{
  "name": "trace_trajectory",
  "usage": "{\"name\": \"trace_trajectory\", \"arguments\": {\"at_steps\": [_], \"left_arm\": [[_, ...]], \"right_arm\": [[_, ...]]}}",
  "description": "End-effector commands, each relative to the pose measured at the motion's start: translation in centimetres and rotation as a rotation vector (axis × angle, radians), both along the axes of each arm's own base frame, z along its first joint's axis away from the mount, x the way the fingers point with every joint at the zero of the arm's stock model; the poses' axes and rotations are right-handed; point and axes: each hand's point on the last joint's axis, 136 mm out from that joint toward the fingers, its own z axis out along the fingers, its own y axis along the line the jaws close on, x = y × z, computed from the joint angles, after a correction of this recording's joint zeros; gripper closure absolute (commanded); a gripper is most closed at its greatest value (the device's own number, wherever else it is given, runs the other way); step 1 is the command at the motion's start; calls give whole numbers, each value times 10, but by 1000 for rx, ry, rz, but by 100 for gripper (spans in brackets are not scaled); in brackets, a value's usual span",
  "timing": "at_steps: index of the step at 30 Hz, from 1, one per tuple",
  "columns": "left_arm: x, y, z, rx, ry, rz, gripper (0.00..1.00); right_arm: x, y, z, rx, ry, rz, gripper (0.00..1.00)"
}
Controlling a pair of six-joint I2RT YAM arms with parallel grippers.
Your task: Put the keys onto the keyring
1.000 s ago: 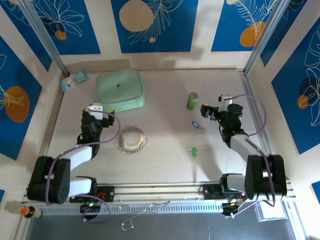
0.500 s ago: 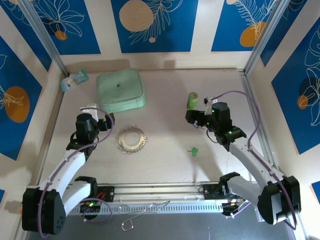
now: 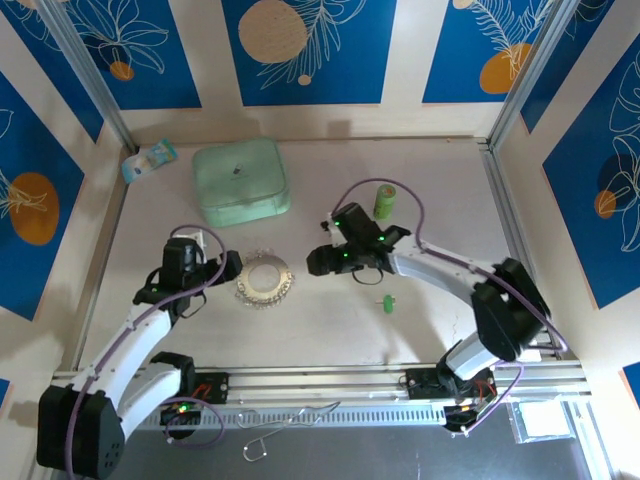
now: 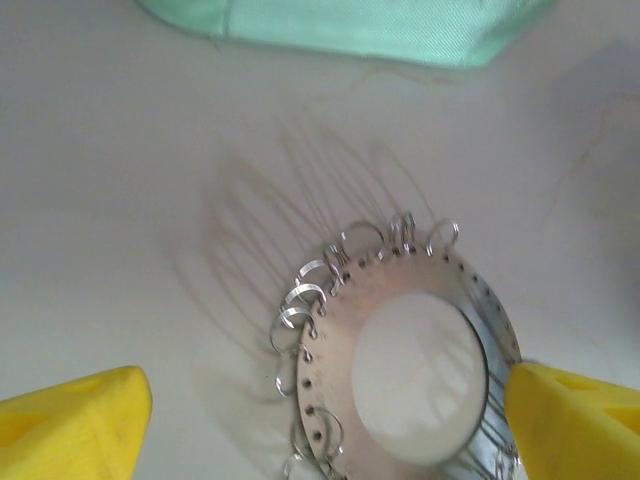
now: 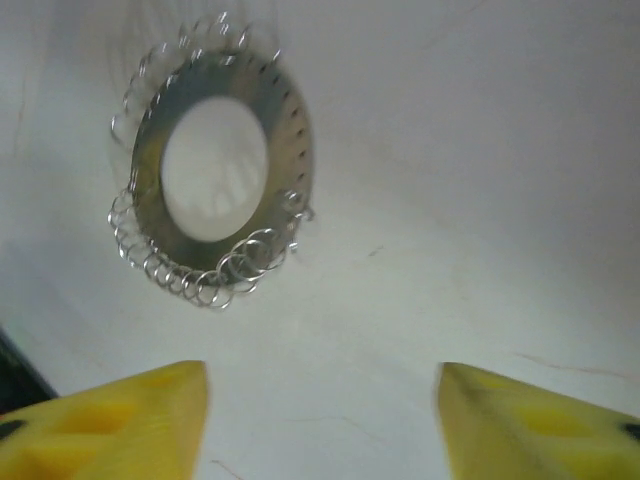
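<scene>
Left gripper (image 3: 232, 266) spread, left of keyring (image 3: 285, 283) | right gripper (image 3: 315, 262) spread, right of it | mint case (image 3: 240, 182) far side | green-headed key (image 3: 387, 303) near-right, apart

Legible text: none recorded.
Print is seen on the small packet (image 3: 150, 160) at the back left corner of the table (image 3: 330, 335), but it is too small and blurred to be read. A dark mark at the centre of the mint-green case (image 3: 245, 192) cannot be resolved into letters. The blue wall panels (image 3: 305, 50) are marked with leaf and circle patterns, not lettering.
</scene>
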Motion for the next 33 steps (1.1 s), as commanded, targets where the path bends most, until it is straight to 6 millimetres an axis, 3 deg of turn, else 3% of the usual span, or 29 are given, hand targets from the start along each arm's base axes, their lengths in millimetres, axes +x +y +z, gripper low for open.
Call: {"name": "trace_trajectory", "arguments": {"at_steps": [1, 4, 9, 18, 33], "left_arm": [[-12, -11, -17, -37, 80, -7, 10], [-11, -12, -19, -26, 86, 2, 10], [-9, 1, -14, 8, 61, 68, 10], [-14, 19, -4, 32, 8, 157, 9], [-14, 18, 5, 22, -18, 156, 9]], "right_arm": [[2, 17, -8, -15, -2, 146, 53], [10, 29, -19, -64, -10, 255, 61], [15, 53, -29, -135, -40, 397, 60], [22, 75, -51, -244, -45, 477, 59], [26, 78, -72, -397, -47, 511, 65]]}}
